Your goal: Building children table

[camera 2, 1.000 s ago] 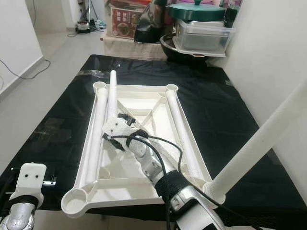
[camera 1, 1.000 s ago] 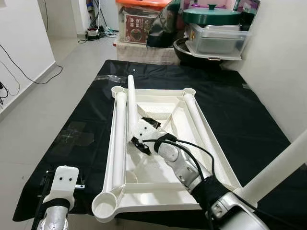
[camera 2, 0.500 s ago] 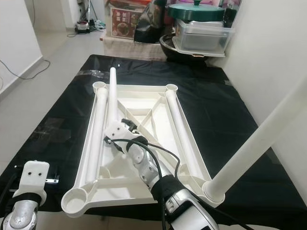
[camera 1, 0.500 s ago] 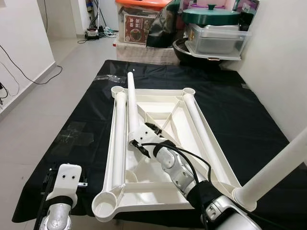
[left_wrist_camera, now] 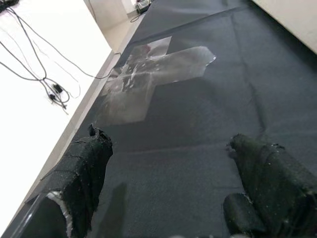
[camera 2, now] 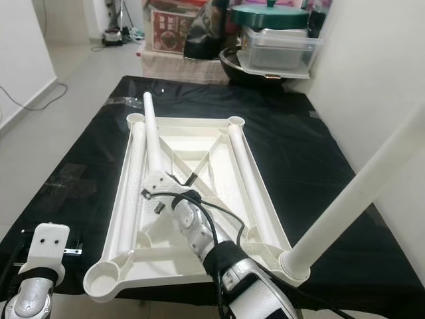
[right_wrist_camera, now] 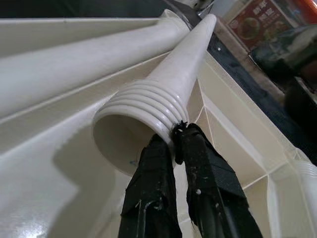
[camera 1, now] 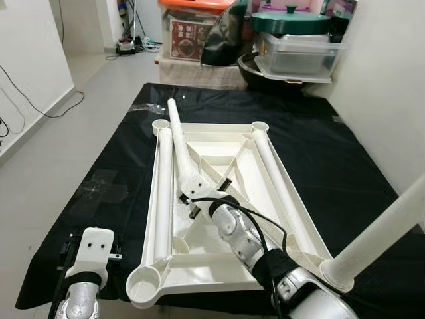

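**Right end effector pinching the threaded rim of a loose table leg**

The white children's table frame [camera 1: 219,219] is lying upside down on a black sheet [camera 1: 339,166] spread over a table, with its long sides running away from the robot. One leg [camera 1: 392,229] is standing screwed into the near right corner socket of the frame and slanting up out of the picture. Two more legs are lying along the frame: one [camera 1: 163,186] against its left rail, one [camera 1: 269,163] against its right rail. The near left corner socket [camera 1: 143,287] is sitting open.

The right end effector [right_wrist_camera: 176,136] is reaching over the middle of the frame and clamping its two black fingers [right_wrist_camera: 153,188] on the ribbed, threaded rim of a fourth leg [camera 1: 178,139]. That leg is angling from the gripped end, near the frame's centre, toward the far left corner, its tapered tip lying past the far left socket [camera 1: 159,124].

The left end effector [left_wrist_camera: 168,198] is hanging low at the near left edge of the black sheet, its fingers spread apart and gripping nothing, above a patch of clear tape [left_wrist_camera: 148,74] stuck on the sheet.

Storage boxes and a green lidded pot [camera 1: 290,21] are sitting beyond the far edge of the sheet.
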Robot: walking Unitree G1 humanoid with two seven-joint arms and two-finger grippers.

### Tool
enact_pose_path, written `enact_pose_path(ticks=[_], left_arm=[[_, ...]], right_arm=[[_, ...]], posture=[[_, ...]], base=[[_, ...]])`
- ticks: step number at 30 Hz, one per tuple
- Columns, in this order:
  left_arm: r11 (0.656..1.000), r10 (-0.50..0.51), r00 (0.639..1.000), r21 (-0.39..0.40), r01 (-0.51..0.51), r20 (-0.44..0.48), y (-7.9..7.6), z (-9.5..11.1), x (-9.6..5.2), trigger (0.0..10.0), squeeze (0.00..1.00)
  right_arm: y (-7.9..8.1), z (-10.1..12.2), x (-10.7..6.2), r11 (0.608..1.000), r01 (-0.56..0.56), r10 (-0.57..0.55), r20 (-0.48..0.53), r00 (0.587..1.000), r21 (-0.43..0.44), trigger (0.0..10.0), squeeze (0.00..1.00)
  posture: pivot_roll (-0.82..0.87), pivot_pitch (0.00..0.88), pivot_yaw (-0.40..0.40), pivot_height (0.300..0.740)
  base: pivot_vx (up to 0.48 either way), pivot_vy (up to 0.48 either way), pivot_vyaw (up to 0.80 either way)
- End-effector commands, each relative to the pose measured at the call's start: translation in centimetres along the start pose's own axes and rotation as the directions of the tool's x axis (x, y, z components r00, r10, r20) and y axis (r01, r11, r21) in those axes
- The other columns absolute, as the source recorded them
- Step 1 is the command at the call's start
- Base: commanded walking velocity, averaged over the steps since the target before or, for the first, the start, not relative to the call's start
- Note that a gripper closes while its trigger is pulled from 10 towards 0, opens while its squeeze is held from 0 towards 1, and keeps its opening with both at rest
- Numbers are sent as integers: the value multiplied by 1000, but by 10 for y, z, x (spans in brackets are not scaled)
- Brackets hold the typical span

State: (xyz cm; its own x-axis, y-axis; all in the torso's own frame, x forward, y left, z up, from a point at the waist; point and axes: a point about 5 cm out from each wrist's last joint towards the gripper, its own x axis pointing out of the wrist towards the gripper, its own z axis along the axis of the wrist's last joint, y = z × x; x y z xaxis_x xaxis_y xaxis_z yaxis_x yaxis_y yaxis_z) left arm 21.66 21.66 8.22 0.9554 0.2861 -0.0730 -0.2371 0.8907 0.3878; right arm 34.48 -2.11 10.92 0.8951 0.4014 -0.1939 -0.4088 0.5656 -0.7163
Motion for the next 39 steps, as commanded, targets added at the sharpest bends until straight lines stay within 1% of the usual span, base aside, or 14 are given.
enact_pose_path(ticks=[1,7,8,10,11,12,14,15,18,22,27,31,34,39], left_arm=[[1000,-7,1000,20,8,-25,-2,-5,-1,10000,0],[1000,-4,1000,29,4,-30,0,-5,-2,10000,0],[1000,-2,1000,30,3,-30,0,-6,-2,10000,0],[1000,-1,1000,31,2,-30,1,-6,-2,10000,0],[1000,2,1000,32,-1,-30,1,-6,-2,10000,0],[999,3,1000,32,-2,-29,2,-6,-2,10000,0],[999,8,1000,33,-7,-28,3,-5,-1,10000,0],[999,8,1000,33,-7,-28,3,-5,-1,10000,0],[999,12,1000,36,-11,-26,4,-5,0,10000,0],[999,12,1000,40,-11,-21,3,-4,2,10000,0],[999,10,1000,43,-9,-17,4,-4,4,10000,0],[999,9,1000,46,-8,-16,4,-4,6,10000,0],[999,8,1000,49,-7,-14,4,-3,6,10000,0],[999,10,1000,54,-9,-19,7,-6,5,10000,0]], right_arm=[[6,-4,0,1000,-23,22,-24,999,-11,10000,0],[6,-3,1,999,-3,4,-29,1000,35,10000,0],[4,-3,1,998,6,-5,-20,1000,68,4706,0],[2,-3,1,996,13,-12,-14,1000,92,4706,0],[-3,-3,1,992,40,-40,-4,999,116,0,0],[-6,-3,1,990,59,-60,2,998,131,0,0],[-16,-2,0,967,103,-111,22,994,233,0,0],[-16,-2,0,967,103,-111,22,994,233,0,0],[-45,2,-5,917,188,-237,101,966,352,0,0],[-67,0,-14,887,222,-304,150,941,405,0,0],[-77,-3,-21,849,181,-306,184,934,496,0,0],[-77,-11,-26,834,132,-271,190,944,536,0,0],[-75,-19,-33,859,78,-217,221,951,506,0,0],[-84,-36,-51,865,26,-165,235,958,502,0,0]], posture=[[164,0,-87,740],[172,0,-86,740],[173,0,-86,740],[172,0,-85,740],[170,0,-83,740],[170,0,-83,740],[166,0,-79,740],[166,0,-79,740],[154,0,-70,740],[143,0,-61,740],[128,0,-53,740],[125,0,-52,740],[127,0,-54,740],[117,0,-53,740]], base=[[0,0,0],[0,0,0],[0,0,0],[0,0,0],[0,0,0],[0,0,0],[0,0,0],[0,0,0],[0,0,0],[0,0,0],[0,0,0],[0,0,0],[0,0,0],[0,0,0]])
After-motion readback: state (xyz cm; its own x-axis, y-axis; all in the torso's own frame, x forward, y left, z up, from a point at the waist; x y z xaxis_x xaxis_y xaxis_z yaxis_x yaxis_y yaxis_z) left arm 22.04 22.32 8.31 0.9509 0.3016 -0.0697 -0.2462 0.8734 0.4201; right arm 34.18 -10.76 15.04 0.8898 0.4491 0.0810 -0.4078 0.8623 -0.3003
